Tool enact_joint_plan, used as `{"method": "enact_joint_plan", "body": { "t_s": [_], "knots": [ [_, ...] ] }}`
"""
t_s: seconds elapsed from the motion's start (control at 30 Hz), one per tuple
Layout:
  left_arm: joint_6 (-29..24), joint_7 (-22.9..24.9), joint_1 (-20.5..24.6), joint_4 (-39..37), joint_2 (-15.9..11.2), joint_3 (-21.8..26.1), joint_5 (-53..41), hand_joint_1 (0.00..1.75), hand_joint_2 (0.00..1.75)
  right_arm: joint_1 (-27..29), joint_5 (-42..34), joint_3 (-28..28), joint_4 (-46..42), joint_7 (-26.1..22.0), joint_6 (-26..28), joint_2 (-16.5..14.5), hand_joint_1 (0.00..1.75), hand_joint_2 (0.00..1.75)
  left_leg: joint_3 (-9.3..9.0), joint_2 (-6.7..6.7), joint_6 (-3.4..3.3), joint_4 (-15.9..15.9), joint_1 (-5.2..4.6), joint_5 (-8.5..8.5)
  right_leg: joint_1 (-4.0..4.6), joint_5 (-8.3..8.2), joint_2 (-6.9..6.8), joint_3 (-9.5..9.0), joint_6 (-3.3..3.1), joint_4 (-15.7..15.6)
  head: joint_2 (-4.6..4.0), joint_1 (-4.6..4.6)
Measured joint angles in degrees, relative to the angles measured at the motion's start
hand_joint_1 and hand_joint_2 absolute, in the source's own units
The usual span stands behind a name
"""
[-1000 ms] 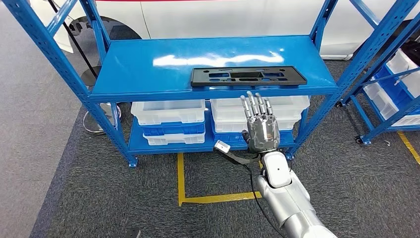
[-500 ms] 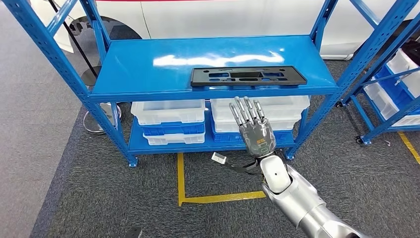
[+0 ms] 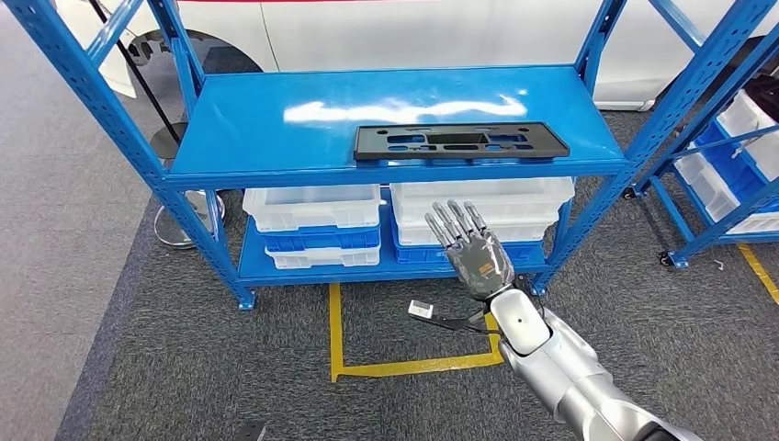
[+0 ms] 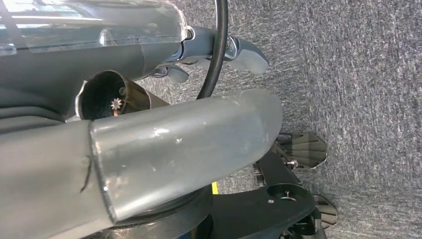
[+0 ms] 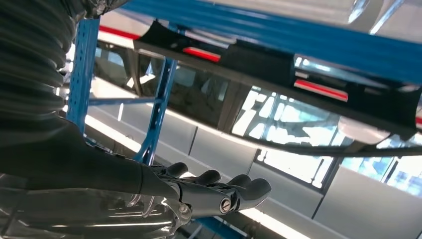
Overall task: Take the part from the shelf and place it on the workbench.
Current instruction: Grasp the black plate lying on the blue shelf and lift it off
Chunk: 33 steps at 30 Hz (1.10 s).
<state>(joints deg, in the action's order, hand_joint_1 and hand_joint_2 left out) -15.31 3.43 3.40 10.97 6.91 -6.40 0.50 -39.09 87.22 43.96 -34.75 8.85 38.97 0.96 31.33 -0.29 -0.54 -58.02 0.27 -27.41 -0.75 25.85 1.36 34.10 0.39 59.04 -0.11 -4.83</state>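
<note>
Right hand: raised in front of the shelf [image 3: 395, 165], palm side turned away from the head view, hand at [image 3: 470, 250]; fingers spread apart and extended, holding nothing; fingertips lie below the front edge of the upper deck and do not touch it.
Right hand, wrist view: fingers [image 5: 234, 191] stretched out side by side below the underside of the blue deck.
Left hand: thick grey thumb [image 4: 174, 154] fills the foreground of its wrist view over grey carpet; whether the fingers are apart or together cannot be told.
Part: flat black plate with cut-outs [image 3: 459, 141], lying flat on the upper deck near its front edge, just above and beyond the right hand, untouched.
Lower deck: white trays [image 3: 312, 204] stacked over blue trays [image 3: 321, 241], directly behind the right hand.
Floor: grey carpet with yellow tape lines [image 3: 336, 331]; a small white camera on a dark bracket sticks out from the right wrist.
Background: white car body [image 3: 413, 32] behind the shelf; second blue rack [image 3: 726, 156] at the right.
</note>
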Motion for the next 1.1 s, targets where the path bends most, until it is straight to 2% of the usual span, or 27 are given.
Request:
{"method": "enact_joint_plan", "body": {
  "t_s": [0.2,0.63,0.93,1.1],
  "knots": [
    [0.0,0.0,0.0,0.0,0.0,0.0,-0.1,0.0,0.0,0.0,-1.2,-2.6,4.3,-2.2,0.0,-1.4,0.0,1.75,0.0,0.0,0.0,0.0,0.0,0.0,0.01,0.0,0.0,0.0,0.0,0.0,0.0,0.0],
    [0.1,-0.2,-0.1,0.0,0.0,0.0,-0.4,0.0,0.0,-0.1,-2.3,-4.9,7.0,-4.5,0.0,-2.6,0.0,1.75,0.0,0.0,0.0,0.0,0.0,0.0,0.0,0.0,0.0,0.0,0.0,0.0,0.0,0.0],
    [-0.2,-0.1,-0.1,0.0,0.0,0.0,-0.8,0.0,0.0,0.4,-8.0,-11.5,4.3,-14.7,0.0,-4.9,0.0,1.75,0.0,0.01,0.0,0.0,0.0,0.0,0.02,0.0,0.01,0.01,0.0,0.0,0.0,0.0],
    [-0.2,0.0,-0.1,0.0,0.0,0.0,-1.0,0.0,0.0,1.3,-7.8,-14.9,1.7,-17.2,0.0,-6.5,0.0,1.75,0.01,0.0,0.0,0.0,-0.03,0.0,0.0,-0.01,0.01,0.01,0.01,0.0,0.0,0.0]
  ]
}}
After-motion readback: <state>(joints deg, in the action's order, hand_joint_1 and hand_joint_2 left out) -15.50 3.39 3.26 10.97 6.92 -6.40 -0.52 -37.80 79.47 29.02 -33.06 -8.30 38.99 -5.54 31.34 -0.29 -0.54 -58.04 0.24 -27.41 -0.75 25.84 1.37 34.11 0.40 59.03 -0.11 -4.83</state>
